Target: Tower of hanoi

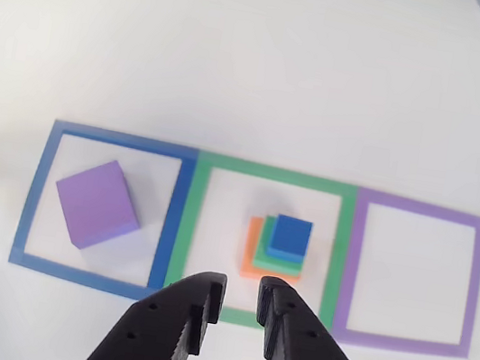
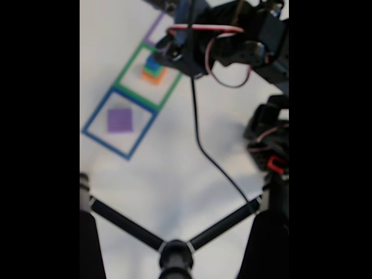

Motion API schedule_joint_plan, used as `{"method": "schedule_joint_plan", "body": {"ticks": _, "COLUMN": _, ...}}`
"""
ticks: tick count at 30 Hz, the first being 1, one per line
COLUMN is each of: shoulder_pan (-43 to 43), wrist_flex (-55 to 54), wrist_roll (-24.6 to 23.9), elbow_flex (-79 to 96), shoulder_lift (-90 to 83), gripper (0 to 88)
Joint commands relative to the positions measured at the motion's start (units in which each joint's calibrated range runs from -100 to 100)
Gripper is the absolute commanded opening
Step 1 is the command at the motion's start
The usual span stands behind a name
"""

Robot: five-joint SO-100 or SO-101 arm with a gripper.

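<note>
Here the black two-finger gripper hung above the near edge of the green tape square outline, its jaws a little spread and holding nothing. In the other view the fingertips reached just past the outline's near strip.

Straight ahead of the jaws, slightly to the right in that view, stood a short stack inside the green outline: the small blue square foam block on top, the green square foam block under it, and the orange square foam block at the bottom. The stack's edges ran nearly square to the outline, so the blue block's sides lay roughly parallel to the fingers.

The large purple square foam block lay alone, turned at an angle, inside the blue tape square outline to the left. The purple tape square outline on the right held no block.

In the fixed view, which was blurred, the arm reached over the stack, with the purple block well apart from it.

The blue block was probably the next to be lifted, since it topped the stack. That would call for a short advance forward and a touch rightward, so the block's opposite sides came between the fingers.
</note>
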Motion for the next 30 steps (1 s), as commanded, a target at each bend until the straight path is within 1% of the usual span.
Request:
{"method": "schedule_joint_plan", "body": {"ticks": 1, "shoulder_pan": 5.25, "wrist_flex": 8.37, "wrist_roll": 0.0, "elbow_flex": -9.88, "shoulder_lift": -0.14, "gripper": 0.0}}
{"method": "schedule_joint_plan", "body": {"ticks": 7, "shoulder_pan": 9.6, "wrist_flex": 8.94, "wrist_roll": 0.0, "elbow_flex": -8.43, "shoulder_lift": -1.74, "gripper": 1.6}}
{"method": "schedule_joint_plan", "body": {"ticks": 10, "shoulder_pan": 11.5, "wrist_flex": 4.97, "wrist_roll": 0.0, "elbow_flex": -1.16, "shoulder_lift": -4.63, "gripper": 6.4}}
{"method": "schedule_joint_plan", "body": {"ticks": 14, "shoulder_pan": 14.17, "wrist_flex": -2.72, "wrist_roll": 0.0, "elbow_flex": 11.47, "shoulder_lift": -9.11, "gripper": 17.1}}
{"method": "schedule_joint_plan", "body": {"ticks": 16, "shoulder_pan": 15.09, "wrist_flex": -8.22, "wrist_roll": 0.0, "elbow_flex": 18.47, "shoulder_lift": -10.88, "gripper": 20.7}}
{"method": "schedule_joint_plan", "body": {"ticks": 20, "shoulder_pan": 16.23, "wrist_flex": -20.44, "wrist_roll": 0.0, "elbow_flex": 33.01, "shoulder_lift": -13.92, "gripper": 24.8}}
{"method": "schedule_joint_plan", "body": {"ticks": 26, "shoulder_pan": 16.53, "wrist_flex": -45.13, "wrist_roll": 0.0, "elbow_flex": 55.27, "shoulder_lift": -16.73, "gripper": 25.9}}
{"method": "schedule_joint_plan", "body": {"ticks": 30, "shoulder_pan": 16.15, "wrist_flex": -60.91, "wrist_roll": 0.0, "elbow_flex": 65.08, "shoulder_lift": -14.24, "gripper": 26.5}}
